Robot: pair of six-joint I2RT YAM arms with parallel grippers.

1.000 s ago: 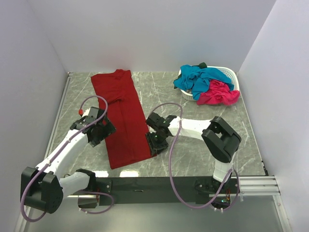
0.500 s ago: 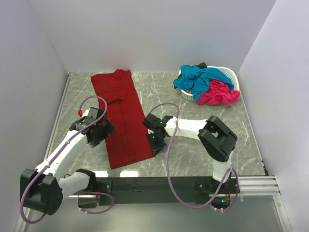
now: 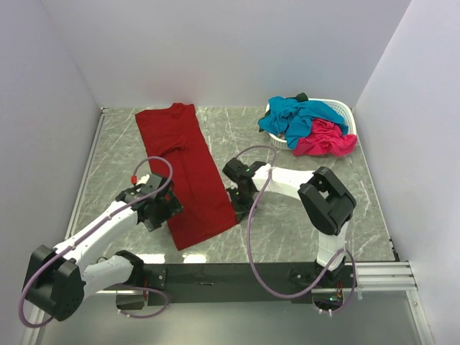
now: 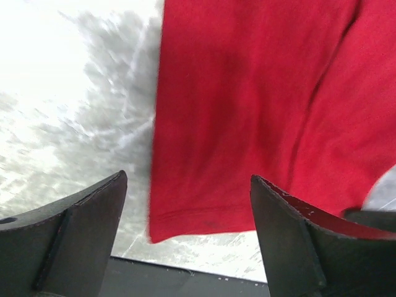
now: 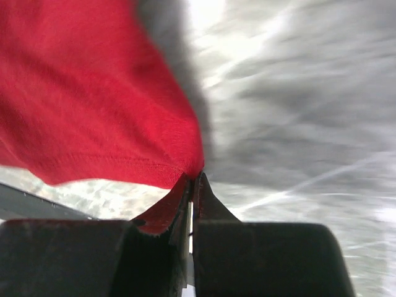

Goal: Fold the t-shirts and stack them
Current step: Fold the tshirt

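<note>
1. Dark red t-shirt (image 3: 183, 169): flat on the table's (image 3: 287, 230) left half, long axis running far edge to near edge.
2. Right gripper (image 5: 193, 177): pinched on the near-right hem corner.
3. Left gripper (image 4: 187, 179): jaws apart, near-left hem corner just ahead, ungrasped.

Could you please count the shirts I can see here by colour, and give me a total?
dark red t-shirt, on the table: 1
teal-blue t-shirt, in the basket: 1
hot pink t-shirt, draped over the basket's rim: 1
Total: 3
The dark bit at the basket's back: cannot tell.
</note>
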